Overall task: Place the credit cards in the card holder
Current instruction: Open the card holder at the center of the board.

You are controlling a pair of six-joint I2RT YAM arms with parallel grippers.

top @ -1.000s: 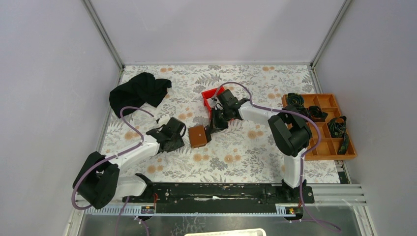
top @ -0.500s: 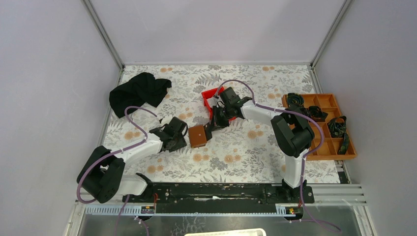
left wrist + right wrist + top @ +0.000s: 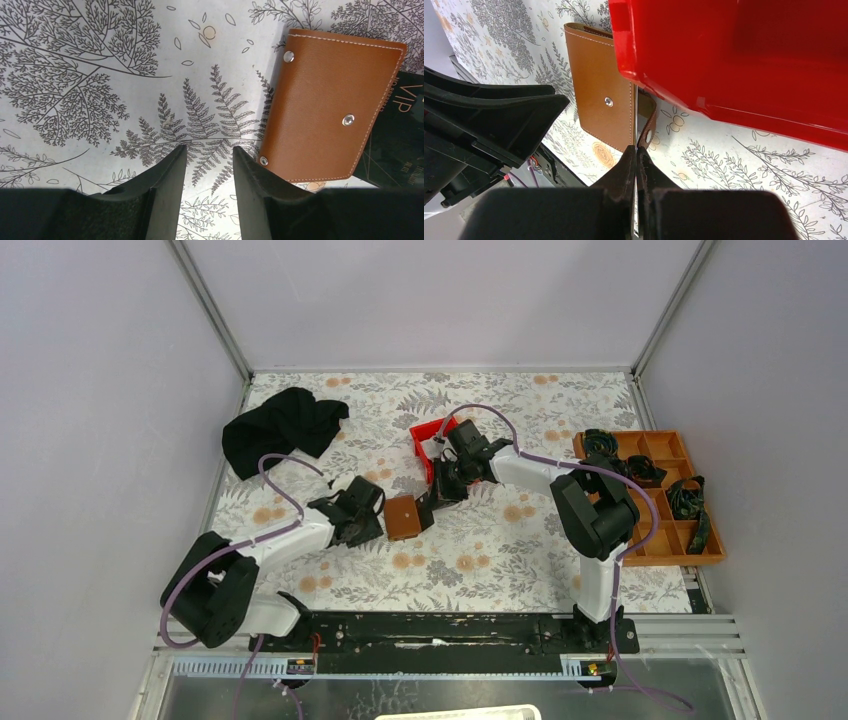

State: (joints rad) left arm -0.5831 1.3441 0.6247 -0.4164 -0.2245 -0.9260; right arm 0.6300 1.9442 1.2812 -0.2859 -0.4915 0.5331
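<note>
right gripper (image 3: 636,156): clenched tight on what looks like a thin dark card (image 3: 400,132), seen edge-on between its tips.
dark card: its free end sits at the card holder (image 3: 327,102), by the side with the tab clasp (image 3: 647,131); whether it has entered a pocket i cannot tell.
card holder: lies outer face up on the floral cloth (image 3: 100,75), between the two grippers and just beside the red bin (image 3: 734,60).
card, handling: probably light, stiff and slick, springy if bent; best pinched at one short end so the rest slides in straight.
holder, handling: soft leather and light, so it is likely to skid on the cloth when the card pushes it; it wants bracing at the opposite edge.
left gripper (image 3: 209,150): half parted with nothing in it, tips low over the cloth just beside the holder, not touching.
right arm: stretched toward the table's middle, wrist dipped past the bin's corner.
left arm: low, forearm aimed at the holder.
</note>
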